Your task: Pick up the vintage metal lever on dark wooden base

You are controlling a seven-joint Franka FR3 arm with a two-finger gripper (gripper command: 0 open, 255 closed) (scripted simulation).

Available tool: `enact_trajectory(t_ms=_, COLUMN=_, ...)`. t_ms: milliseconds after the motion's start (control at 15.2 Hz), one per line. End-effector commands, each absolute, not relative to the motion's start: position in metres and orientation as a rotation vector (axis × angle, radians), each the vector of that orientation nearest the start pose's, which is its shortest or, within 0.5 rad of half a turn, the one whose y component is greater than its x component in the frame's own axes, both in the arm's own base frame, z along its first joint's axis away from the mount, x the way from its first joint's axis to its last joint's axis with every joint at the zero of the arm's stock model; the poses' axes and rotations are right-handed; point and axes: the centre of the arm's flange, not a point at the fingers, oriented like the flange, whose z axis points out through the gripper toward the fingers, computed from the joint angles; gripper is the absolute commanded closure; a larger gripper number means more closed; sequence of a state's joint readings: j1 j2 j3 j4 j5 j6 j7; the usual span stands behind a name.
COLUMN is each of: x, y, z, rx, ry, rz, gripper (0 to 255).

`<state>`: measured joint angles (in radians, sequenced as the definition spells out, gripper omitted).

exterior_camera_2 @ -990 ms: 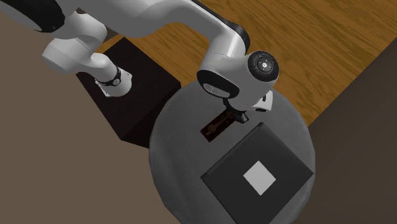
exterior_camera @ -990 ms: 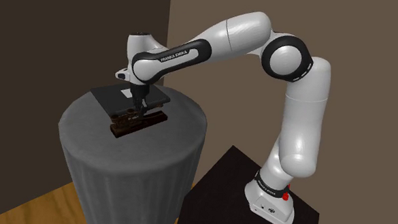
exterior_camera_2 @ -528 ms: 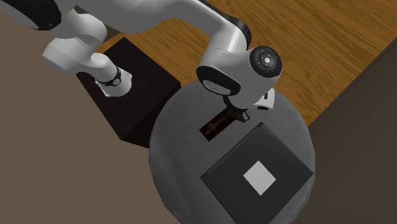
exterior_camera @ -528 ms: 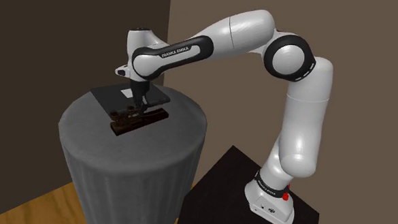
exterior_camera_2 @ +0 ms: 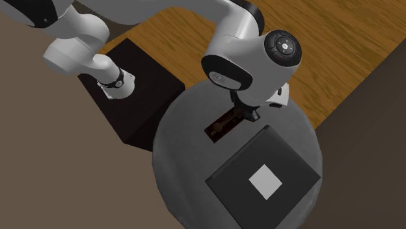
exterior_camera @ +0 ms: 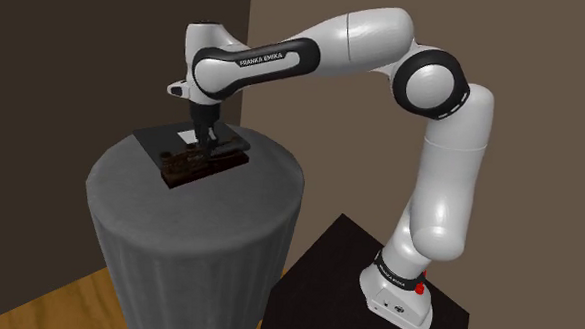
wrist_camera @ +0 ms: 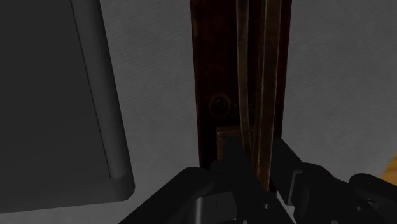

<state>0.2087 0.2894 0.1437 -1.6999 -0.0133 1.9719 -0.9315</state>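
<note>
Wrist view, item: gripper (wrist_camera: 254,159), fingers pinched narrow on the metal strip of the lever (wrist_camera: 257,70). Location: over the table (exterior_camera: 198,235), at 6 o'clock of the slab (exterior_camera: 153,141) in the shoulder view. Step, I judge: grasp made, lifting. Next: I raise it straight, base level.

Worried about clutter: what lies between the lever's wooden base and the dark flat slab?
Only bare grey tabletop separates base and slab, seen in the wrist view.

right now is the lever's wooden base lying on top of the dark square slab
No: in the wrist view a strip of grey table cover lies between the lever's dark wooden base and the dark square slab.
</note>
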Motion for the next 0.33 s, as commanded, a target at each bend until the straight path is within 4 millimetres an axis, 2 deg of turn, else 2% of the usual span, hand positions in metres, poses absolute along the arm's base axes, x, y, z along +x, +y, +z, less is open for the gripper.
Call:
enact_trajectory(t_ms=0, x=0.602, y=0.213, z=0.437, rx=-2.491, ry=-1.862, rz=0.008, gripper=255)
enact_trajectory(t_ms=132, x=0.602, y=0.213, z=0.448, rx=-2.491, ry=-1.862, rz=0.008, gripper=255)
enact_trajectory(t_ms=264, x=0.602, y=0.213, z=0.449, rx=-2.491, ry=-1.862, rz=0.008, gripper=255)
